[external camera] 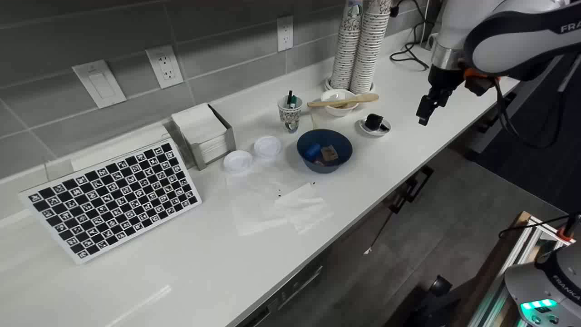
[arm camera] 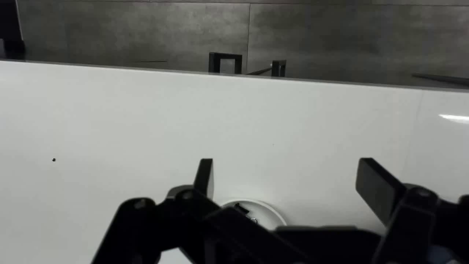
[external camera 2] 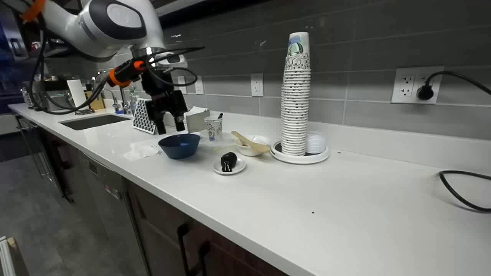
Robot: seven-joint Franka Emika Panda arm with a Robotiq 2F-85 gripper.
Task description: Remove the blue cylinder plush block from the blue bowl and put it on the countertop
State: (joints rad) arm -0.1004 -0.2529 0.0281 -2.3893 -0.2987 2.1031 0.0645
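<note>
Wrist view: hand (arm camera: 285, 175) spread apart, empty, presumably readied to grasp; in an exterior view, blue block (external camera: 312, 151) lies in bowl (external camera: 326, 138).

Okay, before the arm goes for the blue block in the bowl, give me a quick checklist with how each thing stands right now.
1. Gripper open: ok; its fingers stand wide apart with nothing held.
2. Blue bowl upright on the countertop: ok in both exterior views.
3. Blue block inside the bowl: ok.
4. Gripper over the bowl: not ok; between the fingers, the wrist view shows countertop and part of the small dish.
5. Block apart from the brown square piece: cannot tell; they lie close together in the bowl.
6. Countertop beside the bowl free of paper: not ok; white paper lies close by.
</note>
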